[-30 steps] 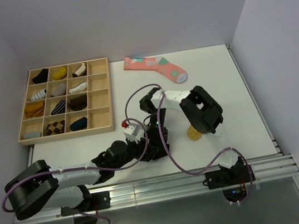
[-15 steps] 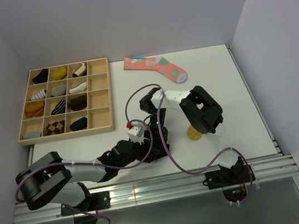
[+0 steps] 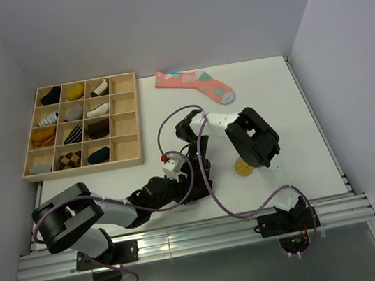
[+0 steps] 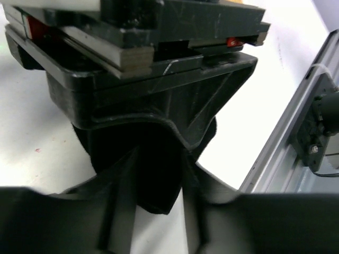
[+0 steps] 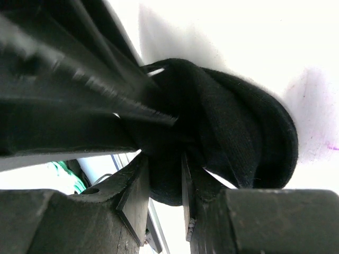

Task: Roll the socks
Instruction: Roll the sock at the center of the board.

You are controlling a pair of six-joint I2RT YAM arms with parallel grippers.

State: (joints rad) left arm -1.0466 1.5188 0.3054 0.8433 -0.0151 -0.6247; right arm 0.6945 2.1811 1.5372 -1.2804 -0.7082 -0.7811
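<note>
The black sock (image 5: pixel 238 132) is bunched into a thick roll on the white table, between both grippers near the table's front middle. My right gripper (image 5: pixel 165 182) is shut on a fold of it; in the top view the right gripper (image 3: pixel 200 169) points down at the sock. My left gripper (image 4: pixel 156 211) comes in low from the left and grips the dark fabric (image 4: pixel 153 174) just under the right gripper; it also shows in the top view (image 3: pixel 186 184). The mustard-tan sock (image 3: pixel 242 167) lies just right of them, partly hidden by the right arm.
A wooden tray (image 3: pixel 136 120) of compartments with rolled socks stands at the back left. A long pink sock (image 3: pixel 197 84) lies at the back middle. The metal rail (image 3: pixel 188 236) runs along the table's front edge, close to the left gripper.
My left arm's elbow has swung right and closer to the grippers, while the left gripper stays at the black sock. The right arm and the tan sock have not moved.
</note>
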